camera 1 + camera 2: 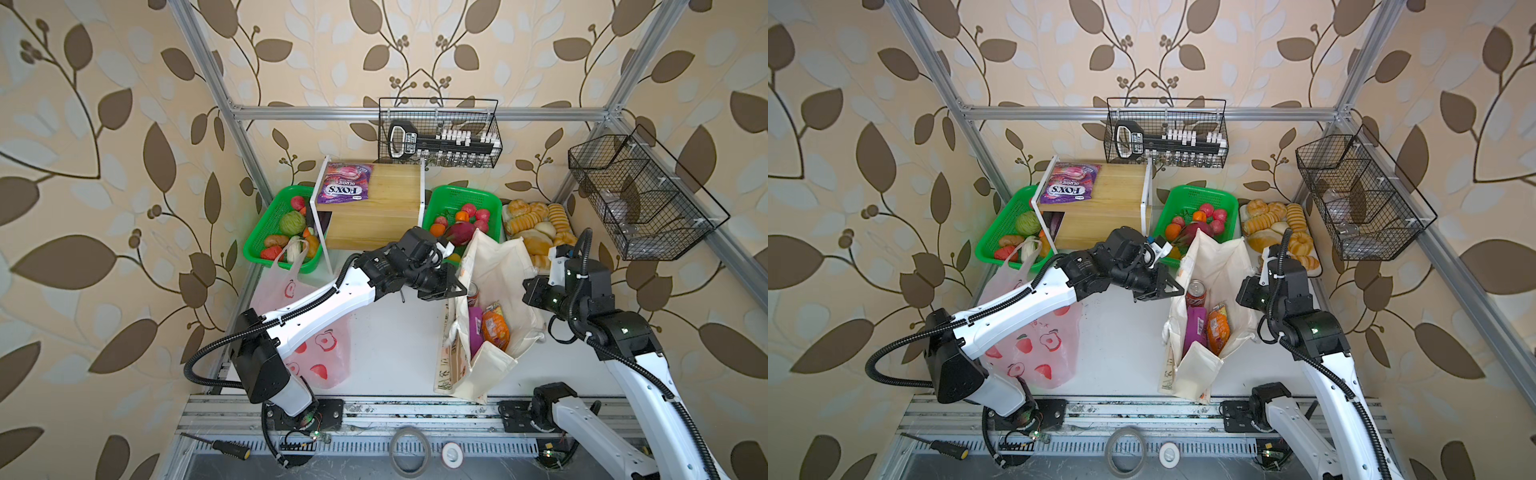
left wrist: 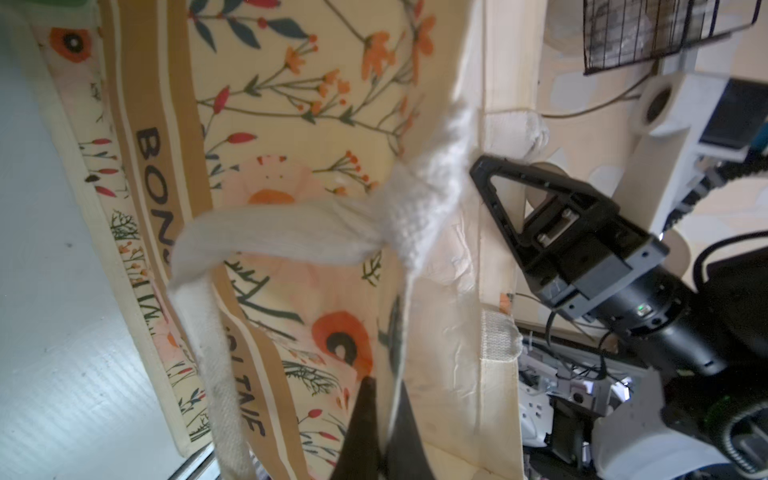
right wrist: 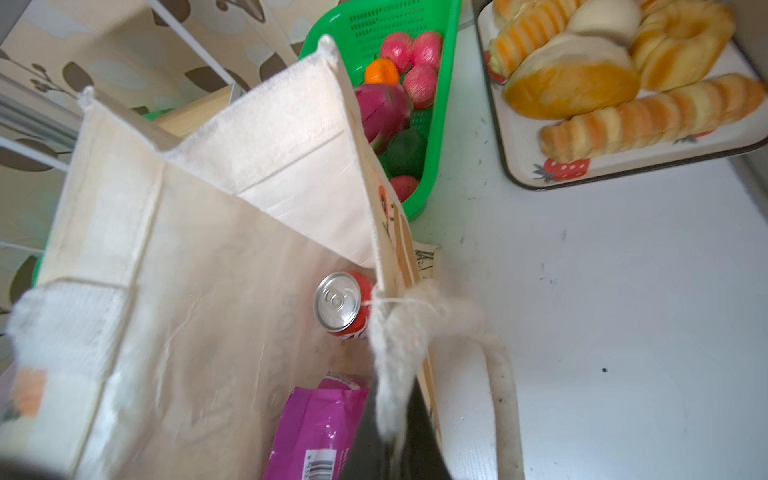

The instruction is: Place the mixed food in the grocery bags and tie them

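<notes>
A cream canvas tote [image 1: 500, 266] [image 1: 1223, 257] stands open on the table's right half. Inside it lie a red cola can [image 1: 1196, 291] [image 3: 341, 305], a magenta-purple packet [image 1: 1196, 328] [image 3: 320, 419] and an orange sweets packet [image 1: 1219, 326]. My left gripper [image 1: 457, 287] [image 2: 388, 417] is shut on the tote's left wall by its printed face [image 2: 291, 104]. My right gripper [image 1: 1244, 296] [image 3: 395, 440] is shut on the opposite rim where the handle [image 3: 505, 395] is sewn on. The pink plastic bag [image 1: 322, 353] lies flat under the left arm. Dragon fruit [image 3: 380, 110] and an orange [image 3: 381, 71] sit in a green basket [image 1: 457, 197].
A second green basket [image 1: 266, 226] of produce stands at back left. A wooden shelf [image 1: 382, 208] carries a purple FOX'S packet [image 1: 345, 189]. A tray of bread rolls [image 1: 536, 232] sits at back right. Wire baskets [image 1: 640, 199] hang on the frame. A screwdriver [image 1: 224, 448] lies in front.
</notes>
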`<state>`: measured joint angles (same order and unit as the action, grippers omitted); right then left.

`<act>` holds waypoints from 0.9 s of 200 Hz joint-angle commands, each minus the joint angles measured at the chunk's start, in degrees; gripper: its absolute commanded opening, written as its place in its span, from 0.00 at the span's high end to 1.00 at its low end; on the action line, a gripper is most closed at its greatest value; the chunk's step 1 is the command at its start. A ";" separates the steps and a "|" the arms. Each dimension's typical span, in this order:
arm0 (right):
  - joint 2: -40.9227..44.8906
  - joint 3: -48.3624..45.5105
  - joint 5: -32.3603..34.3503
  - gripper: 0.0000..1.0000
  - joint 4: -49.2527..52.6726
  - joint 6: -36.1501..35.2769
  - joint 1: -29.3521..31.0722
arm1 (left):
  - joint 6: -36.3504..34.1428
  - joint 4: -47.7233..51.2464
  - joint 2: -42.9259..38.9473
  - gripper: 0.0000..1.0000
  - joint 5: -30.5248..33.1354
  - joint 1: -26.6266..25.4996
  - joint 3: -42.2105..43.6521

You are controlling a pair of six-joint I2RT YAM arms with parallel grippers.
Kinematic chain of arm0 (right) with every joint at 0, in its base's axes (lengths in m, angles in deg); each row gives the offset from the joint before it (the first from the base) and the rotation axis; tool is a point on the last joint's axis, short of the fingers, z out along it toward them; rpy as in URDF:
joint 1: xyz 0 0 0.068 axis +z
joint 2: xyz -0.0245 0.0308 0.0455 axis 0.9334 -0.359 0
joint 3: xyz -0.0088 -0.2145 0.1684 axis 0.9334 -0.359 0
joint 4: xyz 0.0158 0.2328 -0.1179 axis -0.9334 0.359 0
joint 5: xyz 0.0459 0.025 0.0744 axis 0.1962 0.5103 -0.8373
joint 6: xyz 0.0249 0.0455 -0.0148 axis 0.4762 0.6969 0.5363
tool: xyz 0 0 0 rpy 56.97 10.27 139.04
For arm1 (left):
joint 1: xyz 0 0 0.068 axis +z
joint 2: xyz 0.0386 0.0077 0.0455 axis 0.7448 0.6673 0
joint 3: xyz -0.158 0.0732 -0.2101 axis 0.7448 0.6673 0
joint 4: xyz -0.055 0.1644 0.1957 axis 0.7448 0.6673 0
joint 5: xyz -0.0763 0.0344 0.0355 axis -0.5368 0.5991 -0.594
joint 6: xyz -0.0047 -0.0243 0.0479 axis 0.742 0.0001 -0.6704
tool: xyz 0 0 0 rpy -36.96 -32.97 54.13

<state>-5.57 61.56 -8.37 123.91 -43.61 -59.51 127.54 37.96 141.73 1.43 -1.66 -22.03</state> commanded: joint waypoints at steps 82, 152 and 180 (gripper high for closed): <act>-0.79 11.15 9.21 1.00 -3.71 -6.73 -14.19 | 8.38 -11.20 4.18 1.00 -2.47 -6.07 -10.88; -6.62 15.38 -1.32 1.00 -4.39 -12.11 -26.32 | 13.95 -14.79 12.28 1.00 -3.37 -8.46 -19.23; -7.33 15.06 3.05 1.00 -6.04 -14.40 -27.59 | 15.98 -17.03 14.70 1.00 -2.64 -8.72 -20.52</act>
<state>-13.20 73.34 -8.20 127.98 -54.63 -85.83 140.48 28.81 156.81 2.04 -9.34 -37.48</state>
